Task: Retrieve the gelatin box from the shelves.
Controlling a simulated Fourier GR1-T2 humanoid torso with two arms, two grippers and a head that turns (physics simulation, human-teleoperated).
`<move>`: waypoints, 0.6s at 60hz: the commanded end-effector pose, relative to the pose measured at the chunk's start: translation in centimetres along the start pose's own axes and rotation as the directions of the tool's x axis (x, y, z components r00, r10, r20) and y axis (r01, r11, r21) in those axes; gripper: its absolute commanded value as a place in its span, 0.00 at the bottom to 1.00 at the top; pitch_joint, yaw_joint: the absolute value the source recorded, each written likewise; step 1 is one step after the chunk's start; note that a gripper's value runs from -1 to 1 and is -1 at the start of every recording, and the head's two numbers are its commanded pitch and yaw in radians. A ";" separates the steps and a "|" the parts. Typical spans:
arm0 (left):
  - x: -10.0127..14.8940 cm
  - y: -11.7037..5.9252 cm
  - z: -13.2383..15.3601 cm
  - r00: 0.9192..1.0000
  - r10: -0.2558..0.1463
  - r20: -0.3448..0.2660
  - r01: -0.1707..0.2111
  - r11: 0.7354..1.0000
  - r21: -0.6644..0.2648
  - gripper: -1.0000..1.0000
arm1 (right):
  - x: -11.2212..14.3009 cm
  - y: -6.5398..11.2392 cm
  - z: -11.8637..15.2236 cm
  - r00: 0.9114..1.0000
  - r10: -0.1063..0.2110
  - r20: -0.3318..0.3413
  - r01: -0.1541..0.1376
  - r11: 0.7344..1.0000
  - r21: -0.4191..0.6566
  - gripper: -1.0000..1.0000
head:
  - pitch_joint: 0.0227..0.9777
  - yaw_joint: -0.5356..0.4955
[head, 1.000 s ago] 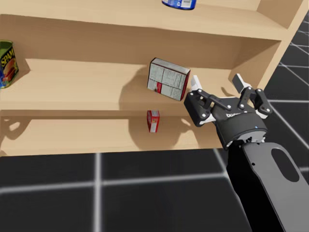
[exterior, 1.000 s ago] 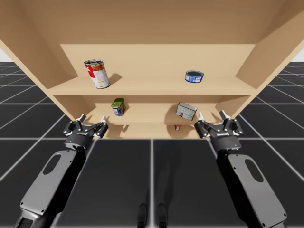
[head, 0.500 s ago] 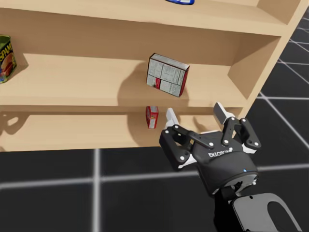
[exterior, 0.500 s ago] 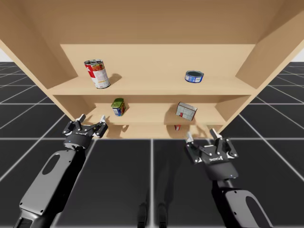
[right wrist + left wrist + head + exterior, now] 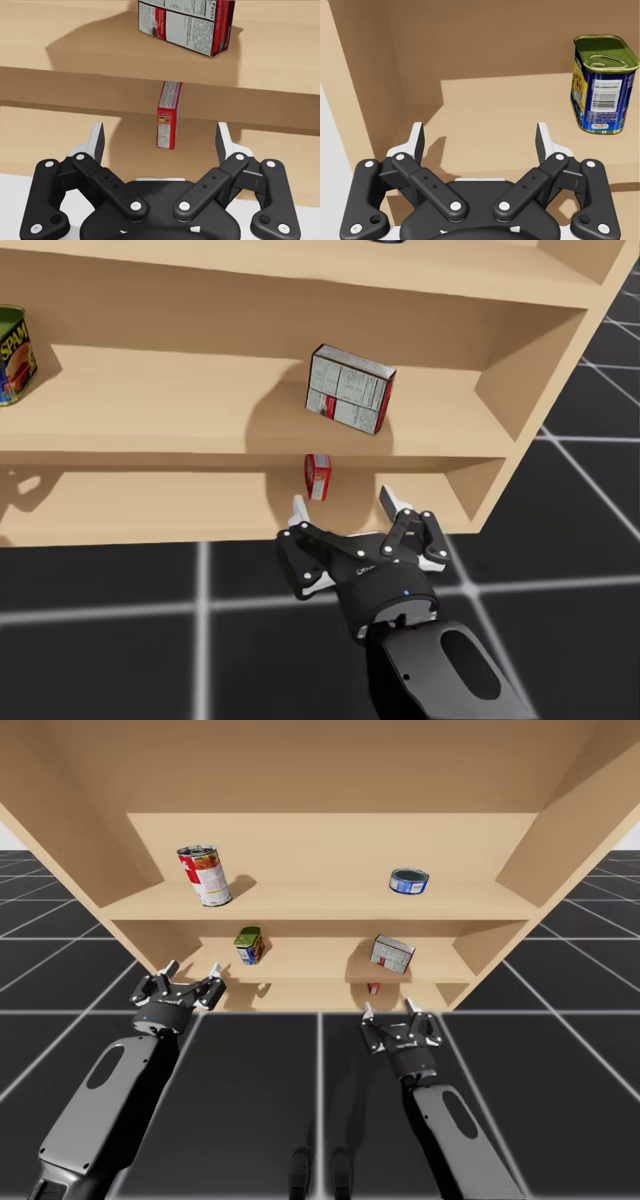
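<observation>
A small red gelatin box (image 5: 373,988) (image 5: 318,476) stands upright on the lowest shelf, under a larger grey-and-white box (image 5: 392,954) (image 5: 349,388) on the middle shelf. My right gripper (image 5: 388,1010) (image 5: 343,502) is open just in front of the lowest shelf. In the right wrist view the red box (image 5: 168,121) lies straight ahead of the right gripper (image 5: 160,135), apart from its fingers, with the larger box (image 5: 187,25) above. My left gripper (image 5: 195,970) (image 5: 480,135) is open at the shelves' left end, holding nothing.
A green-and-blue tin (image 5: 249,945) (image 5: 14,348) (image 5: 603,84) stands on the middle shelf at the left. The top shelf holds a red-and-white can (image 5: 204,874) and a flat blue can (image 5: 409,880). The shelf's side wall (image 5: 520,370) rises to the right of my right gripper.
My right arm has swung left and drawn back from the shelves' right end, and now faces the small red box. My head has turned slightly. The left arm has not moved.
</observation>
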 end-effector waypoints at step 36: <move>0.2 0.3 0.1 1.000 0.021 0.003 -0.021 1.000 -0.011 0.00 | -3.4 0.6 -10.1 0.988 0.004 -0.152 -0.025 0.991 -0.132 0.00 | 0.74 0.30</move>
